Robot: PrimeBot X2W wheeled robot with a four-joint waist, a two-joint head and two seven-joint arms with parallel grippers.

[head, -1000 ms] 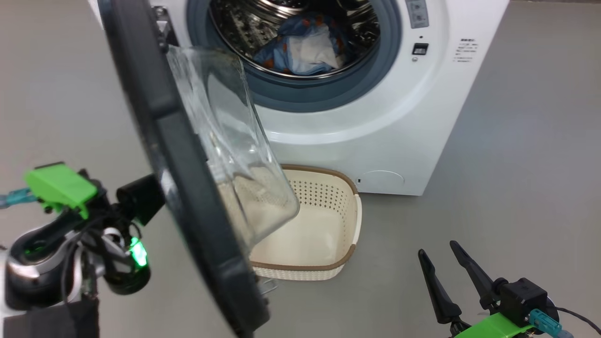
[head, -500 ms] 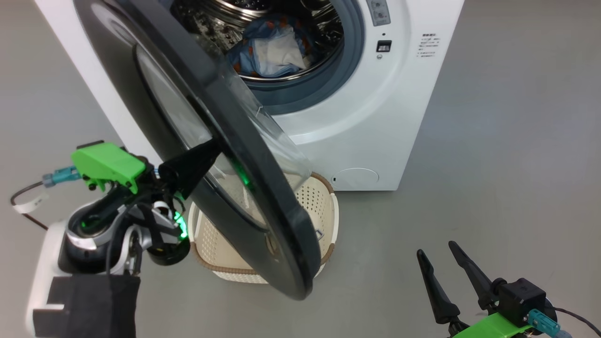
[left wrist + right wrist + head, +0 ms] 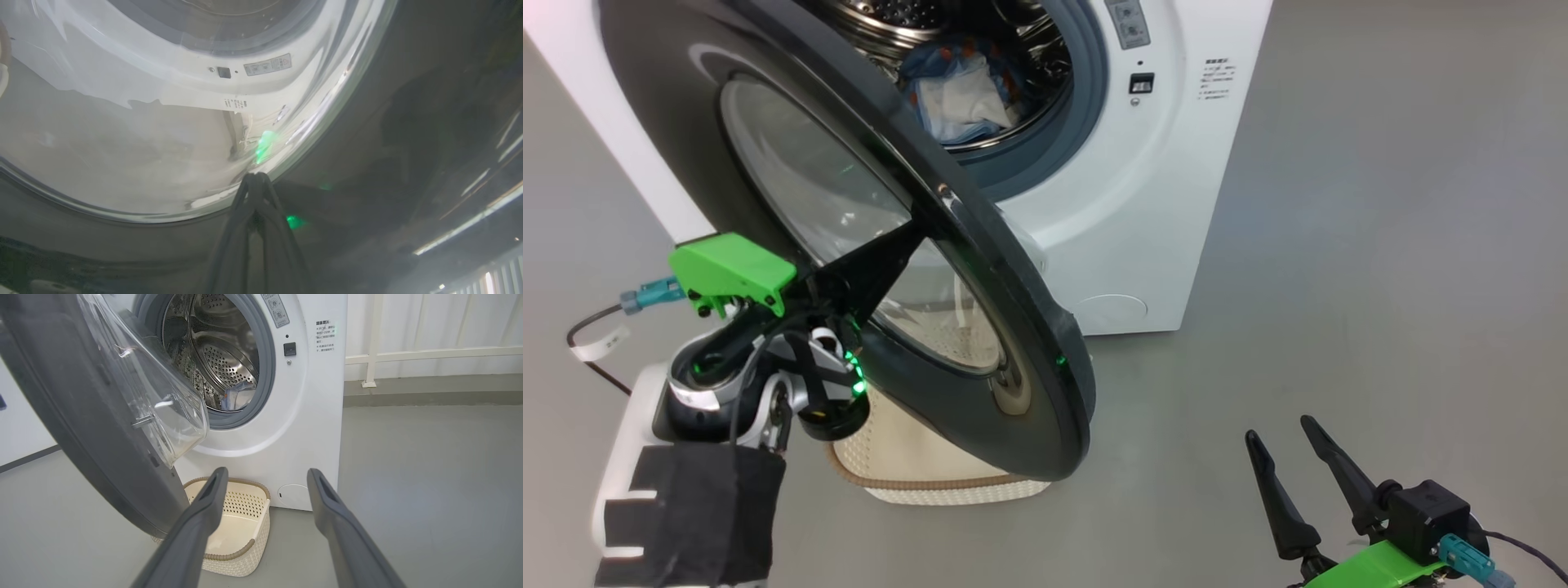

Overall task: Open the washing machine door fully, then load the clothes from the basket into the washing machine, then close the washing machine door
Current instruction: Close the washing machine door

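two pincers are in play. the left pincer (image 3: pixel 908 237) is shut on nothing, its joined tips resting against the outer face of the door (image 3: pixel 1021 278), right where the glass (image 3: pixel 825 188) meets the black rim. in the left wrist view the same closed tips sit on that seam, with the glass to their left and the dark rim to their right. the door stands part open, swung out from the washer (image 3: pixel 1160 204), so it lies between the left pincer and the drum (image 3: pixel 882 16). the clothes (image 3: pixel 956 102) lie in the drum, beyond the door from the left pincer; blue cloth and white lining show. the basket (image 3: pixel 931 482) stands on the floor (image 3: pixel 1380 286) below the left pincer and under the door's lower edge, which hides much of it. the right pincer (image 3: pixel 1278 430) is wide open and holds nothing, hanging over the floor well apart from door, washer and basket. in the right wrist view the washer front is straight ahead of its spread fingers, the door is ahead to their left with its glass bowl bulging toward the drum, and the basket sits low behind the left finger, close against the washer, its bare cream bottom showing.
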